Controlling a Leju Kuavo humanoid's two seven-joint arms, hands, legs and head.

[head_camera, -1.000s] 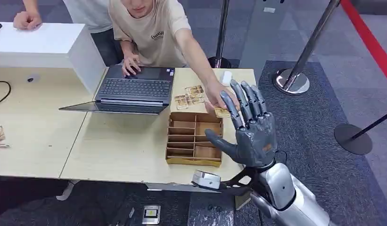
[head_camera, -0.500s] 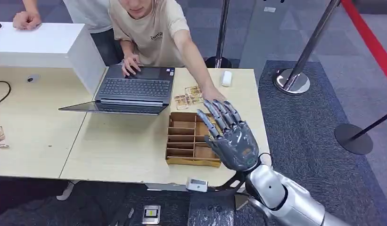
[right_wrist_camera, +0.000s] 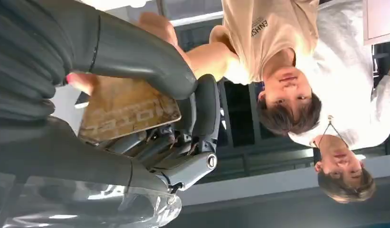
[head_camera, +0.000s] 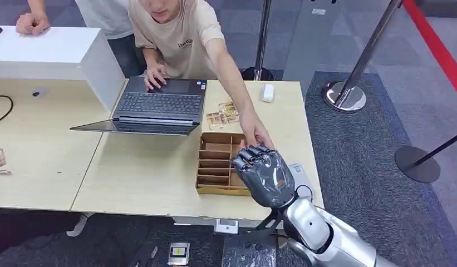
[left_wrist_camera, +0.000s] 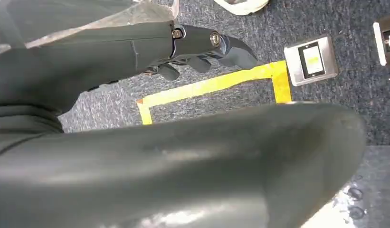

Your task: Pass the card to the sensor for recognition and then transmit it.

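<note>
Working left to right from the wooden organizer box [head_camera: 220, 161] as landmark: laptop [head_camera: 159, 103] sits on the desk [head_camera: 131, 172] up-left of the box, person's one hand on its keyboard. Loose spare cards [head_camera: 223, 114] lie just behind the box. Person's other hand [head_camera: 258, 135] reaches to the box's back right corner, meeting the right hand [head_camera: 265, 175], which hovers over the box's right side, fingers curled in. Right wrist view shows the card [right_wrist_camera: 128, 109] lying across the right hand's palm, thumb above it and fingers [right_wrist_camera: 202, 118] curling round its far edge; person's fingertips touch it, so handover looks in progress, grip not confirmed firm. A pale flat device [head_camera: 301, 175], likely the sensor, lies just right of the box, partly behind the hand. Left hand [left_wrist_camera: 202, 47] hangs over carpet, holding nothing, fingers partly bent.

Card judged thin, stiff, light, slick-faced; likely to slide from a loose grip. Best pinched on flat faces near one short edge, leaving the rest free for the sensor.
</note>
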